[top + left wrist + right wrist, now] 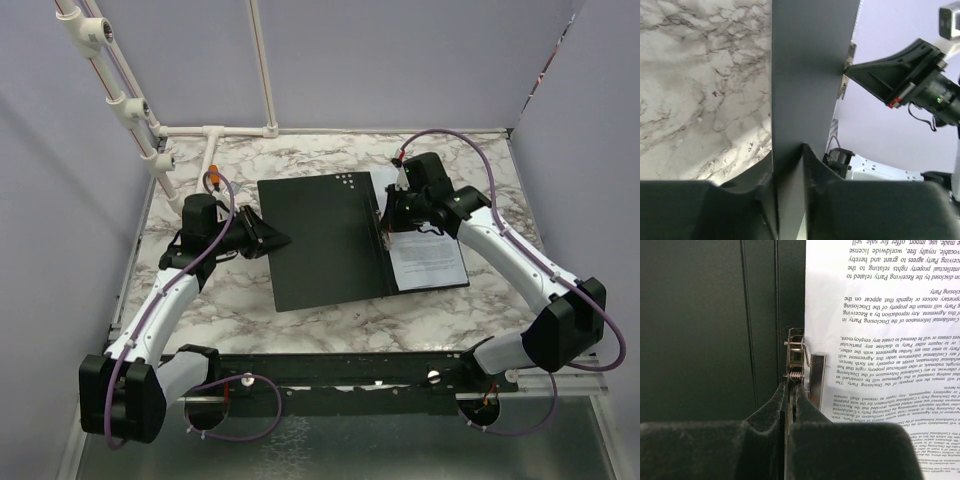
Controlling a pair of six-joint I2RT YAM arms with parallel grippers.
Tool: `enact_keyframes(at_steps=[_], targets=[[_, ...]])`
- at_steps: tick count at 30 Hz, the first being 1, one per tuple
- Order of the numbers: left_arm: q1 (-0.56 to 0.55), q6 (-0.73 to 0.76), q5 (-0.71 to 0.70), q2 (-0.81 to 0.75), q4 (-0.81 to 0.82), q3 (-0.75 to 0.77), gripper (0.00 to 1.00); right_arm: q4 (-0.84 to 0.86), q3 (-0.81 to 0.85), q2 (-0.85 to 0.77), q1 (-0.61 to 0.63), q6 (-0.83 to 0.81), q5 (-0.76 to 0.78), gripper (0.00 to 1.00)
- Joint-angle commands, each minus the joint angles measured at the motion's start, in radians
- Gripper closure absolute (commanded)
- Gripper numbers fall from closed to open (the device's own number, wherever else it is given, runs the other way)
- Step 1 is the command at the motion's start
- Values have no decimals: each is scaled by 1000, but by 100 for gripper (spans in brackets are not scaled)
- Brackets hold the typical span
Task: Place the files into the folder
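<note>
Marble-patterned table (215, 310), left gripper (280, 239) at the left edge of the open folder (320, 245), fingers closing on its black cover, right gripper (386, 222) at the folder's spine, pinched tight on the metal clip (801, 360), files (432, 262) lying on the folder's right half.

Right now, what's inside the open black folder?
White printed files lie on the right half of the folder, with the metal clip over their edge by the spine. The left half holds no paper. How many sheets there are, and anything beneath them, is covered.
</note>
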Motion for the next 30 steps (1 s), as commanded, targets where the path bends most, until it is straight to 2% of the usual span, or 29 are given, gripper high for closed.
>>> enact_keyframes(at_steps=[1, 3, 4, 7, 16, 30], targets=[[7, -3, 40, -18, 19, -18, 88, 36, -18, -12, -5, 9, -28, 99], [8, 1, 41, -18, 18, -24, 99, 42, -26, -3, -5, 12, -34, 99], [9, 1, 41, -18, 19, -27, 100, 46, -32, 3, -5, 14, -36, 99], [11, 8, 36, -24, 5, -31, 100, 59, -47, 22, -5, 11, -46, 99], [15, 175, -52, -7, -231, 74, 100, 115, -89, 114, 13, 46, -119, 99], [16, 400, -186, 18, -539, 233, 100, 235, -66, 296, 194, 183, -92, 99]])
